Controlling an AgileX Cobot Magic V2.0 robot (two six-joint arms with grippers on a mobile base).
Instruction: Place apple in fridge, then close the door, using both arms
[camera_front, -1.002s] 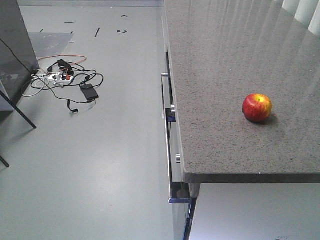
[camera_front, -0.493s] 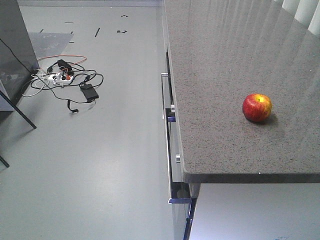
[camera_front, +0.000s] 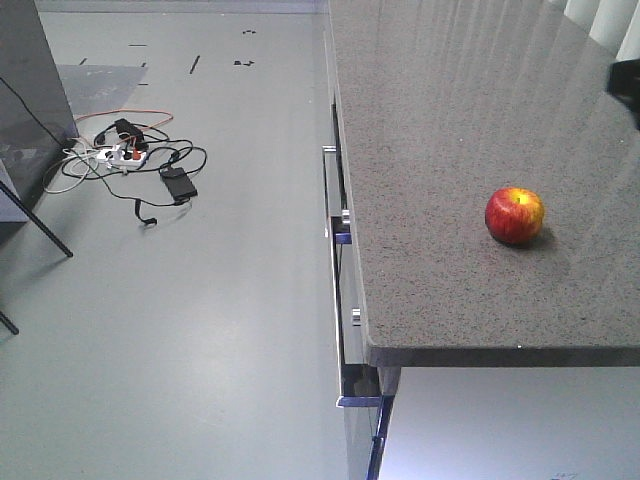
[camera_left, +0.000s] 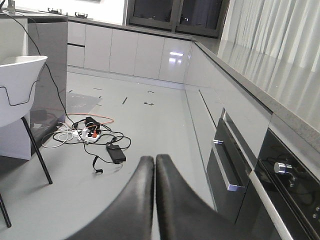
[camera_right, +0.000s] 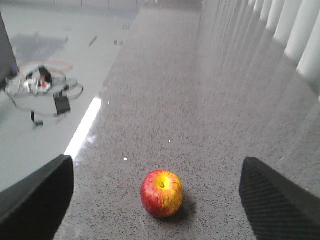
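Red-and-yellow apple (camera_front: 514, 215) sits stem-dimple up on a speckled grey tabletop (camera_front: 440, 110), a little in from the edge, nothing touching it. The right claw (camera_right: 156, 162) is lined up on the fruit but clear of it, jaws spread wide. The left claw (camera_left: 154, 161), fingers pressed together, points over the floor (camera_left: 150, 115) toward tangled cables (camera_left: 92, 136). A sound pickup likely means lowering squarely and closing gently across the widest part, since the glossy skin could slip.

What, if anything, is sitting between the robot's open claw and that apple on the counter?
Nothing visible. In the right wrist view the right gripper is open over the counter, and the apple lies just ahead, framed by its two fingers, with only speckled counter surface between them.
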